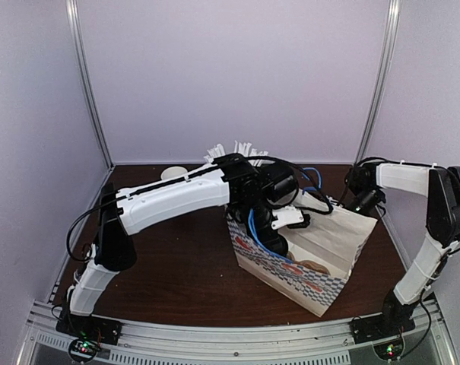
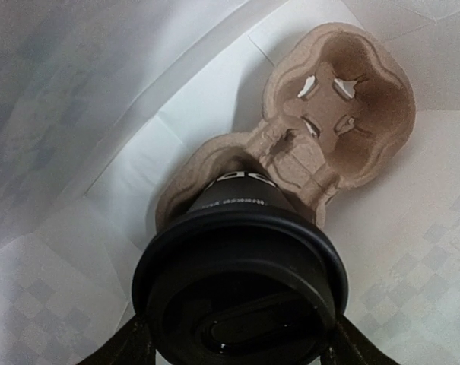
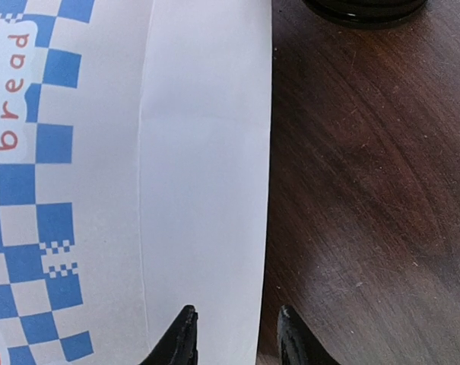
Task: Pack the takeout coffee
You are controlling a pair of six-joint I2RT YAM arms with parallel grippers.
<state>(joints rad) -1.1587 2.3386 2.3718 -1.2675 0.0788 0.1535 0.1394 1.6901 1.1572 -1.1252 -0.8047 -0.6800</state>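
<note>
takeout coffee (image 2: 241, 289): black lidded cup down inside the paper bag (image 1: 290, 270), base at the near well of the pulp carrier (image 2: 344, 99); the lid hides how deep it sits.
left gripper (image 2: 241, 346): reaches into the bag, fingers (image 2: 131, 346) pressed on either side of the cup below the lid, holding it.
cup relative to hand: squarely between the fingers, lid towards the wrist camera, base pointing away into the carrier.
right gripper (image 3: 237, 338): outside the bag above the table (image 3: 366, 190), fingers a narrow gap apart with the bag's white edge showing between them; nothing looks pinched.
risk, seating: if the base is on the well's rim and not in it, letting go would probably tip the cup.
risk, lid: fingers sit close under the lid, so lifting out before opening wide could pop it.
risk, bag: with no firm hold on the wall, the bag may sag or shift against the arm.
</note>
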